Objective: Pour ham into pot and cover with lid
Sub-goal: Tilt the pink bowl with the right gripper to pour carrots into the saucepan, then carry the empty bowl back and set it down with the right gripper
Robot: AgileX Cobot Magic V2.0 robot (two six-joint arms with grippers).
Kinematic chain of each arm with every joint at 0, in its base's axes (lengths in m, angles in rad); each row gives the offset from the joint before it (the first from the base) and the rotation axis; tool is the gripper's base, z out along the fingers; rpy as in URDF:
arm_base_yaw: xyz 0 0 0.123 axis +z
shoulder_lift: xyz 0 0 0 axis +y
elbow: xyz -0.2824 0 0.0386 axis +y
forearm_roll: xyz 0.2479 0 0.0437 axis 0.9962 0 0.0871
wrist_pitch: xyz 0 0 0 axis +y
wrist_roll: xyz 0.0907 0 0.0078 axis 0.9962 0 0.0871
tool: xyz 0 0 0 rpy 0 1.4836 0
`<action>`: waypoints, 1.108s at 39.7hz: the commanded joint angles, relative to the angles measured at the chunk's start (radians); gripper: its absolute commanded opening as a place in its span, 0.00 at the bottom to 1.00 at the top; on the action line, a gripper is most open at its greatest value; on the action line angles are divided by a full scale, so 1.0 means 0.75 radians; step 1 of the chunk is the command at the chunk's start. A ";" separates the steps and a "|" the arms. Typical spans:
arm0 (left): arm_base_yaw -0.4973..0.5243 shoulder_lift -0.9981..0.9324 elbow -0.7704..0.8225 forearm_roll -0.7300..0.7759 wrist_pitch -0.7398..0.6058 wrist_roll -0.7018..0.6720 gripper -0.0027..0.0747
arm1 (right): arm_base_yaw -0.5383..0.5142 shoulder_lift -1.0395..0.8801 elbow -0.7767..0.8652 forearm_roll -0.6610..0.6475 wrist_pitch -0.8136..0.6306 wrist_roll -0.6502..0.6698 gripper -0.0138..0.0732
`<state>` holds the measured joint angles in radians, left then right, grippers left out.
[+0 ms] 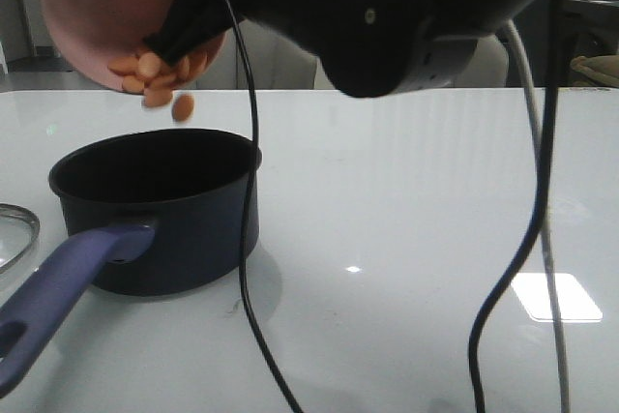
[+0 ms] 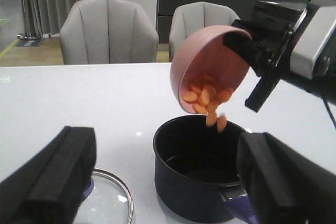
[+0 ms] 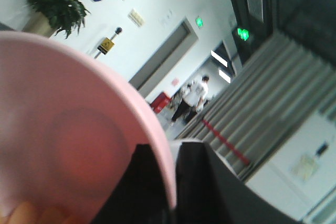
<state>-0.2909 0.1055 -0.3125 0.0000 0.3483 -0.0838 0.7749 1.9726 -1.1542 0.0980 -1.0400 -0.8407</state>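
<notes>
Several ham (image 2: 207, 98) slices spill from the tipped pink bowl (image 2: 197, 61) that my right claw (image 2: 244, 51) grips by its rim above the pot (image 2: 197, 169) on the white desk (image 1: 406, 220), while my left claw (image 2: 157, 182) hangs open beside the lid (image 2: 107, 200).

The right arm (image 1: 387, 16) has a glossy black rounded housing with one small round screw set in its side. A thin black cable (image 1: 247, 239), a thicker black cable (image 1: 522, 239) and a pale grey cable (image 1: 553, 316) hang from it. The right gripper (image 2: 257, 61) has black angular fingers on a silver-grey wrist block (image 2: 312, 40). The left gripper's fingers (image 2: 58, 177) are matte black, blocky pads.
</notes>
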 commanded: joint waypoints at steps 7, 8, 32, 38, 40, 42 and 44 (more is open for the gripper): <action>-0.008 0.016 -0.039 -0.011 -0.108 -0.004 0.79 | 0.002 -0.021 -0.022 -0.159 -0.225 -0.329 0.31; -0.008 0.016 -0.039 -0.011 -0.108 -0.004 0.79 | 0.002 -0.017 -0.022 -0.159 -0.239 -0.348 0.31; -0.008 0.016 -0.039 -0.011 -0.108 -0.004 0.79 | -0.001 -0.254 -0.025 0.201 0.451 0.750 0.31; -0.008 0.016 -0.039 -0.011 -0.108 -0.004 0.79 | -0.025 -0.430 -0.025 0.228 0.856 0.746 0.31; -0.008 0.016 -0.039 -0.011 -0.108 -0.004 0.79 | -0.043 -0.492 -0.025 0.228 1.009 0.746 0.31; -0.008 0.016 -0.039 -0.011 -0.108 -0.004 0.79 | -0.070 -0.542 -0.025 0.228 1.143 0.746 0.31; -0.008 0.016 -0.039 -0.011 -0.108 -0.004 0.79 | -0.099 -0.582 -0.025 0.229 1.252 0.746 0.31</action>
<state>-0.2909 0.1055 -0.3125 0.0000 0.3483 -0.0838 0.7364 1.6339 -1.1499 0.2637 -0.1766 -0.2897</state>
